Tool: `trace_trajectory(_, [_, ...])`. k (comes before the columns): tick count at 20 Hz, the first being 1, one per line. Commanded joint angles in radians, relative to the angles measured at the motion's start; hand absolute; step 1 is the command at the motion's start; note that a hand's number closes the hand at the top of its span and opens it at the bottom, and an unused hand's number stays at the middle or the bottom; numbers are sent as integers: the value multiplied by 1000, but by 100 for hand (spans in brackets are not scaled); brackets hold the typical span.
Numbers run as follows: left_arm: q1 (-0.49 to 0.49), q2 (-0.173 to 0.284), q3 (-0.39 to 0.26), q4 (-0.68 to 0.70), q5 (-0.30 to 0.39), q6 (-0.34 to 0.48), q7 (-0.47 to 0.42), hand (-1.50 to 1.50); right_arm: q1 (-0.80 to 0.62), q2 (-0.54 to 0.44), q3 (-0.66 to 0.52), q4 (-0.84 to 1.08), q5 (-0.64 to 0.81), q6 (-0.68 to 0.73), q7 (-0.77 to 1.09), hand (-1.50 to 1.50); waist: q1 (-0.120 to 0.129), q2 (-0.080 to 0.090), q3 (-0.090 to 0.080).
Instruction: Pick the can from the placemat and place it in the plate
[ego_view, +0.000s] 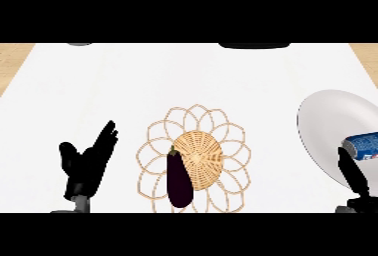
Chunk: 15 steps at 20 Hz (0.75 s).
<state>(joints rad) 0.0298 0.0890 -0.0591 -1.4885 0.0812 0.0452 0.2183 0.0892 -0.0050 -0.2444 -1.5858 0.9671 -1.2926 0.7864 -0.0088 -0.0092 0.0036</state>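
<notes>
The blue can (363, 146) lies on its side on the white plate (325, 125) at the right edge of the white counter (184, 75), well apart from the woven placemat (196, 159) in the middle, where a dark eggplant (178, 181) lies lengthwise on its left half. The right hand (353, 175) shows at the lower right just below the can, and whether its fingers touch the can or are parted I cannot tell. The left hand (87, 162) rests at the lower left beside the placemat, fingers straight and up, holding nothing.

Left hand (85, 162) open, fingers up; right hand (356, 176) at lower right edge
</notes>
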Motion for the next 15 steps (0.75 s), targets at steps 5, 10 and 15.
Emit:
trace_trajectory(5, [0, -17, -5, 40, -19, 12, 2, 0, 218, 5, 259, -83, 205, -154, 251, -150, 3, 11, -5])
trace_trajectory(10, [5, 7, 10, 43, -1, -25, -2, 0, 296, 5, 338, -120, 336, -142, 389, -150, -1, 11, -5])
trace_trajectory(15, [42, -14, -5, 9, 3, -16, 5, 0, 261, 5, 359, -62, 445, -185, 494, -150, 0, 13, -5])
